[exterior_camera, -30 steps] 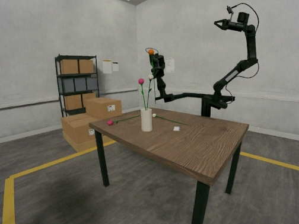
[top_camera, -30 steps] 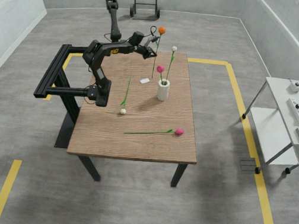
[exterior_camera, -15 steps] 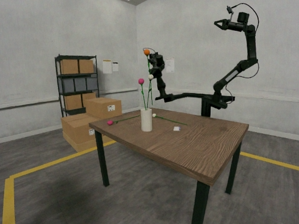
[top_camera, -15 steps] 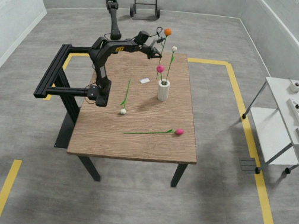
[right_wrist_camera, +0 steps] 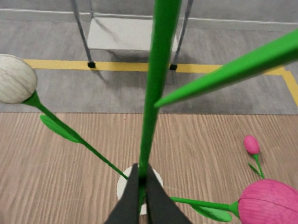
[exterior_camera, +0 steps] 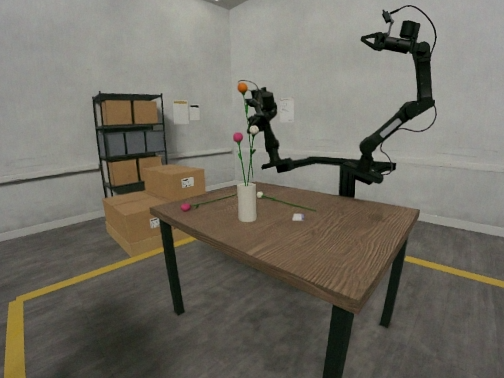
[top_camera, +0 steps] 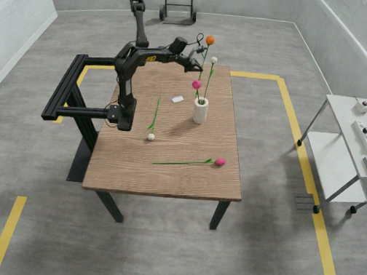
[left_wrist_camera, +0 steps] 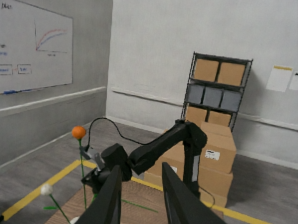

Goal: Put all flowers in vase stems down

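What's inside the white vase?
The vase has a pink flower and a white flower standing in it. Its wall hides their stem ends; whether the orange flower's is inside, I can't tell.

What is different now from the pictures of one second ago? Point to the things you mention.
The right claw [top_camera: 201,70] [exterior_camera: 250,128] [right_wrist_camera: 141,169] moved the orange flower [top_camera: 210,40] [exterior_camera: 242,87] [left_wrist_camera: 79,132] [right_wrist_camera: 153,100] toward the vase [top_camera: 200,113] [exterior_camera: 246,202] [right_wrist_camera: 123,189], rightward in the top view. Nothing was newly grasped or released. The vase and left claw [exterior_camera: 362,40] [left_wrist_camera: 141,169] stayed put.
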{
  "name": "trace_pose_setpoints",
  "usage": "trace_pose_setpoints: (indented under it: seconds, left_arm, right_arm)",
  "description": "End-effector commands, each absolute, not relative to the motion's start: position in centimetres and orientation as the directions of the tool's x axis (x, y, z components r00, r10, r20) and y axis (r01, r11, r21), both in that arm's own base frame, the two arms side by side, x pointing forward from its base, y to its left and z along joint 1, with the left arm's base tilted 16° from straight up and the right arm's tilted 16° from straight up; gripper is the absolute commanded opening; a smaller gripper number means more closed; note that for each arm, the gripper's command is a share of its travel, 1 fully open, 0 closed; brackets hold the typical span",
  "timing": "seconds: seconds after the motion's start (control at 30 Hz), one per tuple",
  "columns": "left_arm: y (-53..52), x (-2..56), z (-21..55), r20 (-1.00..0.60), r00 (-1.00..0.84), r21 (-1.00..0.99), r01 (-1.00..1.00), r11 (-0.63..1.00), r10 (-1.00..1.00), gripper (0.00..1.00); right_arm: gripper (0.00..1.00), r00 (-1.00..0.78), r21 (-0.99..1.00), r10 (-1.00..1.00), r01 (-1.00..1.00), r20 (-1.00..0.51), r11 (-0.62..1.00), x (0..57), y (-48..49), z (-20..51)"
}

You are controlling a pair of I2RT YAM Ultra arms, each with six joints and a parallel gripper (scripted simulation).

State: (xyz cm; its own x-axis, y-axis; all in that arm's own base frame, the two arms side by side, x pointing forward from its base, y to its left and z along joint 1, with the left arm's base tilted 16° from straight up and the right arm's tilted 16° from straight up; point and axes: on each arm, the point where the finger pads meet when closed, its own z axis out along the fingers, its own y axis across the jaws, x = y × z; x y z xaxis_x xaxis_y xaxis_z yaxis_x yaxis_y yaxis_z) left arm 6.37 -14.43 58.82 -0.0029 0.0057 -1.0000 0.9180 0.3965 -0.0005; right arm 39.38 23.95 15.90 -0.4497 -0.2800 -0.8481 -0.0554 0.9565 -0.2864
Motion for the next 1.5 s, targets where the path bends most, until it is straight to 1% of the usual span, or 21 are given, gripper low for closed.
trace_pose_setpoints:
  seconds: [0.0,0.2,0.43,1.1,1.27,1.33,1.47]
  left_arm:
    - [-13.5,5.9,59.7,-1.000,0.007,-0.004,0.917,0.398,-0.027,0.30]
    - [-13.5,5.9,59.7,-1.000,0.007,-0.004,0.917,0.398,-0.027,0.30]
    - [-13.5,5.9,59.7,-1.000,0.007,-0.004,0.917,0.398,-0.027,0.30]
    - [-13.5,5.9,59.7,-1.000,0.007,-0.004,0.917,0.398,-0.027,0.30]
    - [-13.5,5.9,59.7,-1.000,0.007,-0.004,0.917,0.398,-0.027,0.30]
    - [-13.5,5.9,59.7,-1.000,0.007,-0.004,0.917,0.398,-0.027,0.30]
    - [-13.5,5.9,59.7,-1.000,0.007,-0.004,0.917,0.398,-0.027,0.30]
  right_arm:
    - [0.00,-0.440,-0.274,-0.236,0.023,-0.866,0.961,40.8,23.7,17.0]
    - [0.00,-0.437,-0.269,-0.198,0.106,-0.878,0.957,42.7,23.3,17.2]
    - [0.00,-0.418,-0.252,-0.191,0.094,-0.888,0.963,41.8,24.0,18.2]
    - [0.00,-0.422,-0.256,-0.195,0.094,-0.885,0.962,41.0,23.8,18.0]
    - [0.00,-0.416,-0.255,-0.195,0.092,-0.888,0.963,41.7,24.5,18.3]
    - [0.00,-0.439,-0.287,-0.220,0.092,-0.871,0.954,42.1,24.2,16.8]
    - [0.00,-0.439,-0.275,-0.207,0.098,-0.874,0.956,42.9,23.8,17.0]
